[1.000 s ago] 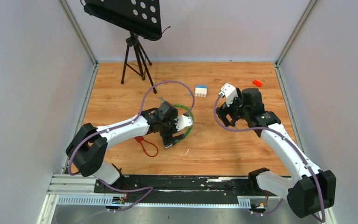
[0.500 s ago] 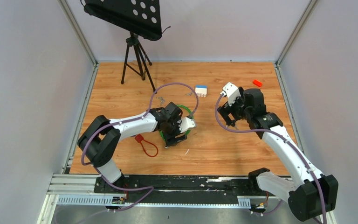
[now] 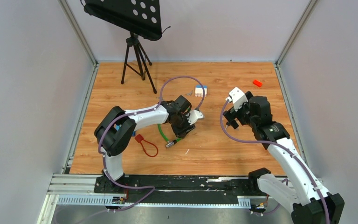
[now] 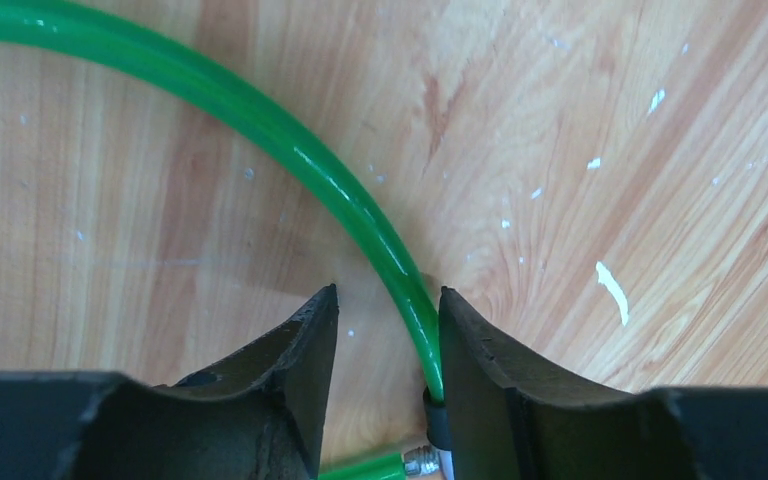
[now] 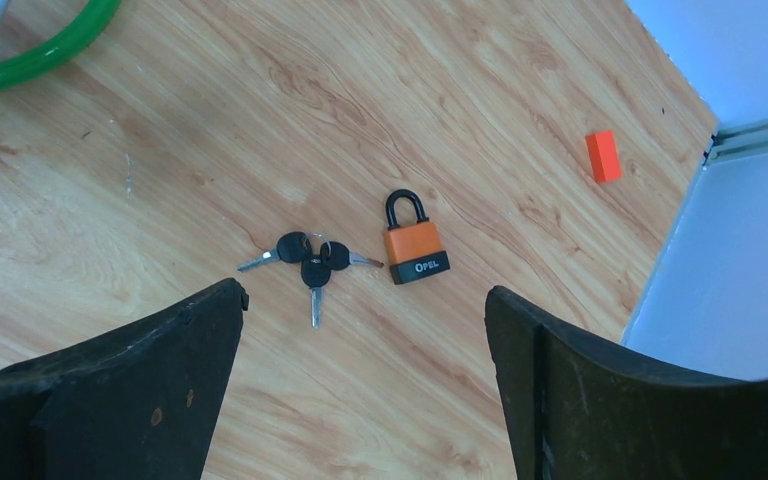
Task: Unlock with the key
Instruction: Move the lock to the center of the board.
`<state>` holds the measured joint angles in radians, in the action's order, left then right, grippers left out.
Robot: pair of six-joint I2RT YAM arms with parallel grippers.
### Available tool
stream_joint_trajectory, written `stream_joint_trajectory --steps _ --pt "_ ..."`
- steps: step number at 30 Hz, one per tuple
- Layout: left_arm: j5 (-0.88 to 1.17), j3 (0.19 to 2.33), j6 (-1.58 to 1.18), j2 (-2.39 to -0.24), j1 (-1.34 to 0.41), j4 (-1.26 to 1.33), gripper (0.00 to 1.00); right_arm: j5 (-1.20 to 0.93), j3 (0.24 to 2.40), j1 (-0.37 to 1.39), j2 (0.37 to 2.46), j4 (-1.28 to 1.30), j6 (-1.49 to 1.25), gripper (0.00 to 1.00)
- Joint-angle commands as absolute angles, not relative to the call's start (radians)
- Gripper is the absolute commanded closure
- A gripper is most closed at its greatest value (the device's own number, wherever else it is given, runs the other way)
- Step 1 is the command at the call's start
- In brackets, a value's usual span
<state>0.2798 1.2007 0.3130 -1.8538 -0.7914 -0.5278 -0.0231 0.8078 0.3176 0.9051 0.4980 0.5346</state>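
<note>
Near the middle of the wooden table (image 3: 107, 93), the left gripper (image 4: 385, 300) straddles a glossy green cable loop (image 4: 260, 120). Its jaws are narrow, one finger touching the loop and the other just clear. In the table's right half, black-headed silver keys (image 5: 310, 258) lie just beside the orange padlock (image 5: 416, 250), not touching it. Above them the right gripper (image 5: 363, 293) hangs wide, holding nothing.

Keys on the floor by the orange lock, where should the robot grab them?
Probably the bunched black heads, coming straight down from above. The keys lie flat with thin blades fanned out three ways, so the heads are the thickest part to pinch. The lock lies close beside them.
</note>
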Motion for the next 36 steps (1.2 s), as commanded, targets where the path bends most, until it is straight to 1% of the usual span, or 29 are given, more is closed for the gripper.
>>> stream_joint_trajectory --steps 1,8,9,16,19,22,25,33,34,36 --pt "0.311 1.265 0.245 -1.916 -0.795 -0.516 0.54 0.042 0.793 0.317 0.869 0.493 0.54 0.09" --pt "0.35 1.36 0.125 -2.0 -0.795 -0.495 0.7 0.053 0.786 0.317 0.877 0.468 0.532 0.09" --pt "0.357 1.377 0.105 -2.01 -0.795 -0.493 0.72 0.055 0.783 0.317 0.881 0.462 0.531 0.09" --pt "0.377 1.498 -0.071 -2.089 -0.795 -0.448 0.72 0.071 0.77 0.317 0.89 0.447 0.527 0.09" --pt "0.363 1.552 -0.141 -2.116 -0.795 -0.422 0.69 0.082 0.763 0.317 0.882 0.442 0.528 0.09" --pt "0.34 1.567 -0.19 -2.114 -0.793 -0.392 0.64 0.09 0.756 0.316 0.877 0.441 0.53 0.09" --pt "0.317 1.558 -0.19 -2.091 -0.793 -0.385 0.55 0.091 0.752 0.316 0.884 0.437 0.533 0.09" --pt "0.28 1.461 -0.061 -1.94 -0.774 -0.37 0.24 0.056 0.761 0.316 0.928 0.45 0.536 0.09" --pt "0.28 1.44 -0.038 -1.913 -0.769 -0.372 0.16 0.044 0.763 0.316 0.936 0.454 0.541 0.09" --pt "0.268 1.413 0.012 -1.863 -0.755 -0.384 0.05 0.027 0.772 0.316 0.963 0.464 0.551 0.09"
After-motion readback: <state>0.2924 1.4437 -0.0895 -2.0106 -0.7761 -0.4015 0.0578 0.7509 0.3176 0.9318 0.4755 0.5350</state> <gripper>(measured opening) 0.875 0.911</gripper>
